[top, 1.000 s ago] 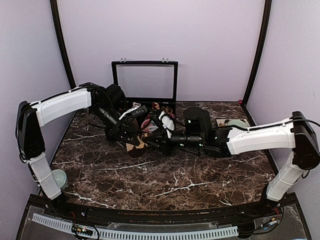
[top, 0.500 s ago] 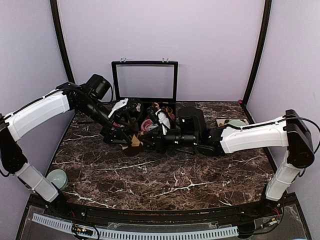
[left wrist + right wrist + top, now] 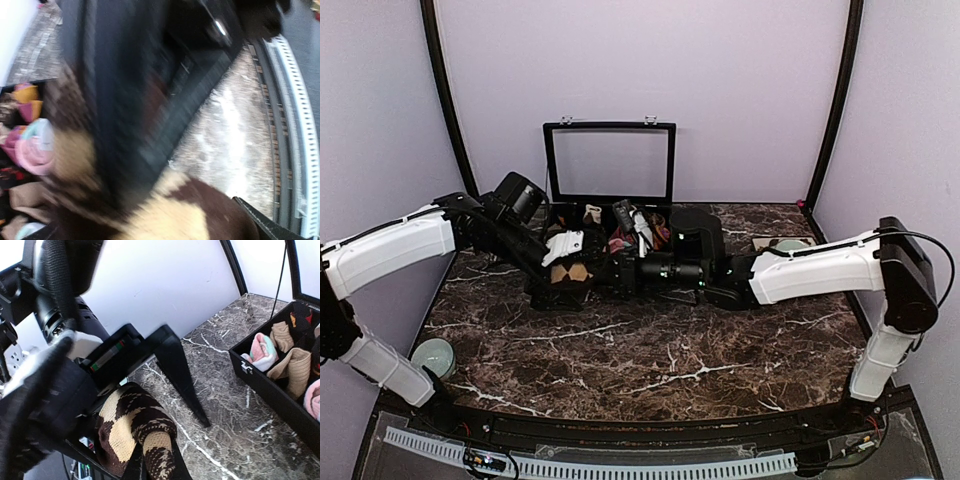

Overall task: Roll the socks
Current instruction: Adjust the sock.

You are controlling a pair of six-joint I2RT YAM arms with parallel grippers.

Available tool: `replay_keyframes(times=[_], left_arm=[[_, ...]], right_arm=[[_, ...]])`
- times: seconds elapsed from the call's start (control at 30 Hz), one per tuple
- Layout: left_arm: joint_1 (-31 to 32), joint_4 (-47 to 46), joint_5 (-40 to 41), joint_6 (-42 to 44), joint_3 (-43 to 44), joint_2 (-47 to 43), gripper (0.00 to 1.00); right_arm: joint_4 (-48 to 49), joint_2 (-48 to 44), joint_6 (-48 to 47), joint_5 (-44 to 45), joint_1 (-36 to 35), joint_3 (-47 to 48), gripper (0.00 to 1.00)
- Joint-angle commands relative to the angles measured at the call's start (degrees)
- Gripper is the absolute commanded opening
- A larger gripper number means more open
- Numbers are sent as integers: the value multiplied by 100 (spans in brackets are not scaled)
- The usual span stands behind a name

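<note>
The brown-and-beige diamond sock [image 3: 125, 427] is bunched into a roll just above the marble table [image 3: 235, 430]. My right gripper [image 3: 157, 467] is shut on its lower end, with the cuff wrapped between the fingers. From above, the sock [image 3: 576, 272] shows between both grippers, in front of the black box. My left gripper [image 3: 563, 268] stands open around the roll; its long black finger [image 3: 182, 377] slants down to the table beside the sock. The left wrist view is blurred, with the sock [image 3: 190, 217] filling its lower part and one fingertip [image 3: 265, 225] at the lower right.
A black compartment box [image 3: 672, 215] with its lid [image 3: 610, 165] raised stands at the back, holding rolled socks [image 3: 262, 351] in pink, white and tan. A pale bowl [image 3: 433, 355] sits at the near left. Another dish [image 3: 790, 245] lies at the right.
My left gripper is still at the sock, and its elbow has swung out toward the left. My right gripper has tightened on the sock and reached further left.
</note>
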State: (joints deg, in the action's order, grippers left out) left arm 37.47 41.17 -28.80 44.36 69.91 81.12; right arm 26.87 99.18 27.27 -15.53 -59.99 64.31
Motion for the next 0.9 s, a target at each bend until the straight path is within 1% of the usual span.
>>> replay_keyframes(times=[0.0,0.07,0.13,0.2,0.27,0.33,0.43,0.5,0.7,0.8,0.87], left_arm=[[52,-648,712,-181,111,-250,99],[94,-588,681,-136,227,-202,99],[123,-393,431,-93,313,-169,99],[131,188,-62,133,444,-78,99],[142,786,-420,258,553,56,99],[162,1113,-485,323,502,129,99],[174,1069,-445,297,214,10,99],[175,1027,-584,219,163,-94,99],[141,1214,-802,17,635,-18,99],[118,1191,-681,24,614,56,99],[111,833,-317,-134,484,58,99]], right_arm=[[-1,295,588,-199,43,485,0],[-249,405,764,-166,84,612,0],[-195,414,846,-180,126,554,0],[14,314,774,-139,136,345,0],[-38,223,591,-67,153,234,0],[-282,184,361,-40,162,266,0],[-518,161,193,22,171,355,0],[-601,124,30,26,171,378,0],[-737,-71,-457,-11,163,259,0],[-699,-163,-463,-31,165,209,0],[-571,-195,-362,-108,163,213,0]])
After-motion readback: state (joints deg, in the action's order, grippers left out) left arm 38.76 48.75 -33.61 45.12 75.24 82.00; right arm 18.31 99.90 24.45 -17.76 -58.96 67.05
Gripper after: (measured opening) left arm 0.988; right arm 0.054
